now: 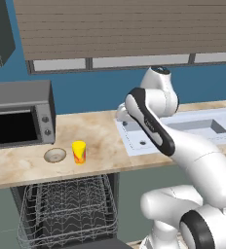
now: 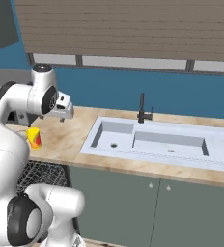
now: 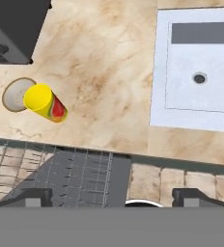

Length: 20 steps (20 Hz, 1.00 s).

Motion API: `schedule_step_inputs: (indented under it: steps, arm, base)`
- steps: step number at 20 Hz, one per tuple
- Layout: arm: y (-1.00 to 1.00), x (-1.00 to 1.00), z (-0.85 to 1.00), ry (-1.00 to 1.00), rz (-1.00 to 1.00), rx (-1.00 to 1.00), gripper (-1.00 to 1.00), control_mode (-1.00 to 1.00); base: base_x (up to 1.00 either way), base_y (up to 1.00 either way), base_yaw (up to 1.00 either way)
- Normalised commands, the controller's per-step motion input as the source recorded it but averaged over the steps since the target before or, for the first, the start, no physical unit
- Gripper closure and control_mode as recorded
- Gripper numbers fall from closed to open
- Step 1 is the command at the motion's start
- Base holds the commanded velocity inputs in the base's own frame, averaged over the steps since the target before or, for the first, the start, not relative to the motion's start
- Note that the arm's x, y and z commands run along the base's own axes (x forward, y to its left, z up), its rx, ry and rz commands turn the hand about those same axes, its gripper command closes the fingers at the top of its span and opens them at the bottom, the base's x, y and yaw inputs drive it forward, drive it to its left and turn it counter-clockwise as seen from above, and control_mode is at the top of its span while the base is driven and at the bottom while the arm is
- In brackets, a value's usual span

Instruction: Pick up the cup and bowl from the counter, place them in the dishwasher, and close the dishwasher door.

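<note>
Beige counter (image 1: 105, 141) was seen holding the cup (image 1: 79, 151), upright, with the bowl (image 1: 55, 155) just beside it at nine o'clock. Gripper (image 3: 112, 197) was spread wide, holding nothing.

Even, flat, shadowless rendered light

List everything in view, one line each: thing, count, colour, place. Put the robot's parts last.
cup: 1, yellow with red marks, upright on counter beside bowl
bowl: 1, tan, on counter left of cup
counter: 1, beige marble
microwave: 1, grey, on counter behind bowl
sink: 1, white, double, set in counter
faucet: 1, black, behind sink
dishwasher rack: 1, grey wire, pulled out below counter
cabinet doors: 2, grey-green, under sink
gripper: 1, dark tips, open, above counter
</note>
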Motion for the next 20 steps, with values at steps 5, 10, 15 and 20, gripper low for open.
schedule_step_inputs:
  steps: [5, 10, 15, 20]
  arm:
    - [0.23, 0.15, -0.25, 0.01, 0.00, 0.00, -1.00, -1.00]
    - [0.28, 0.17, -0.28, 0.01, 0.00, 0.00, -1.00, -1.00]
    - [0.30, 0.13, -0.24, 0.00, 0.00, 0.00, -1.00, -1.00]
    - [0.26, 0.06, -0.25, 0.00, 0.00, 0.00, -1.00, -1.00]
  base:
    - [0.00, 0.00, 0.00]
    - [0.00, 0.00, 0.00]
    - [0.00, 0.00, 0.00]
    - [0.00, 0.00, 0.00]
